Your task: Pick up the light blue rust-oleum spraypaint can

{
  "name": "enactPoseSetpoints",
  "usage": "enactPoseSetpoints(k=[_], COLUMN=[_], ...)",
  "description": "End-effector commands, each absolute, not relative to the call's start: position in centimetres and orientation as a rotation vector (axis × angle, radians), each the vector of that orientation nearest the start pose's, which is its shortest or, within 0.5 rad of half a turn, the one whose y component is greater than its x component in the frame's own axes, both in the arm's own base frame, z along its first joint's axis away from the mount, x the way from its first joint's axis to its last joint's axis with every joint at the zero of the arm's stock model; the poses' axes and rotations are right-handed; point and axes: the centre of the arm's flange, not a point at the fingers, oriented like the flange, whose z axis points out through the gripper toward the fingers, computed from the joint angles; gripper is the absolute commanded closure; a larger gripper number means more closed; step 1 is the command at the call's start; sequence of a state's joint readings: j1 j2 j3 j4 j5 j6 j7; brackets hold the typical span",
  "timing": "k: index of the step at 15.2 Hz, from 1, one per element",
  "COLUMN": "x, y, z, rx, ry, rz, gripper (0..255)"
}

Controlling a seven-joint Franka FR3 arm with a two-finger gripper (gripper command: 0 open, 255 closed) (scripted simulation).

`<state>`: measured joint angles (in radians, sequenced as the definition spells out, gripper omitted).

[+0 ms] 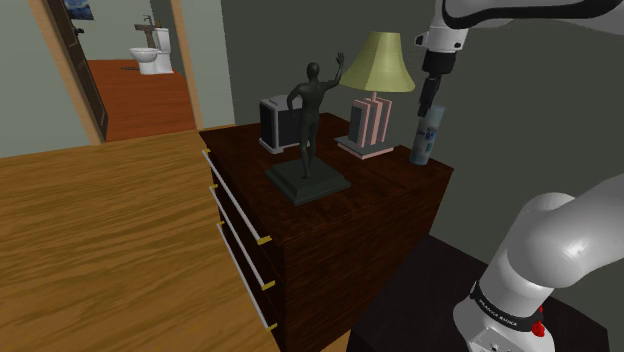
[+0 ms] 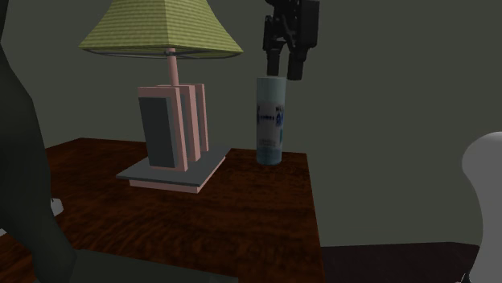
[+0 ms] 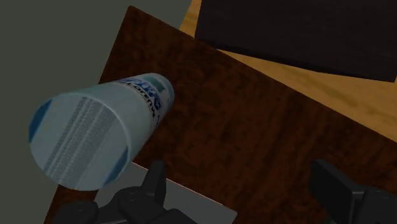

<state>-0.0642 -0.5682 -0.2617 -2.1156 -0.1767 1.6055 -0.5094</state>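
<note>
Arm [image 1: 560, 240]: one, big at the lower right of the shoulder view, reaching over to the upper right.
Dresser [image 1: 390, 185]: one, dark wood, mid-frame; drawers down its front, about three at a guess.
Statue [image 1: 312, 110]: one dark figure with a raised hand on a square base, centre of the shoulder view, well apart from the action.
Lamp [image 1: 378, 62]: one, green shade over a pink slab base, right of centre, just beside the target and crowding that side.
Spray can [image 1: 424, 138]: one, pale blue, upright at the dresser's back corner in the upper right of the shoulder view, close to the grey wall [image 2: 386, 120]; right of centre in the second exterior view [image 2: 271, 120].
Gripper [image 1: 430, 100]: one, higher than the can's top [image 2: 284, 71] but off to one side. Likely coming from overhead because lamp and wall leave little room at the sides.
Claw state: fingers [image 3: 154, 181] spread wide, clasping nothing. In the wrist view the can [image 3: 95, 133] sits outside the gap, beyond one finger, so probably needs a sideways nudge before descending and closing.
Toilet [image 1: 152, 55]: one, white, far off through the doorway at upper left.
</note>
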Motion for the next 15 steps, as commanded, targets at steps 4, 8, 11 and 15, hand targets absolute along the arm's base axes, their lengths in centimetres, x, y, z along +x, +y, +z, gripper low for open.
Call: enactPoseSetpoints(k=[4,8,11,15], x=[35.8,36.3,36.3,36.3], y=[-23.0,-26.0,-26.0,-26.0], z=[62.9,62.7,61.1,59.2], rx=[-3.177,-3.180,-3.180,-3.180], ry=[-0.365,-0.369,-0.369,-0.369], rz=[-0.058,-0.067,-0.067,-0.067], gripper=[0,0,0,0])
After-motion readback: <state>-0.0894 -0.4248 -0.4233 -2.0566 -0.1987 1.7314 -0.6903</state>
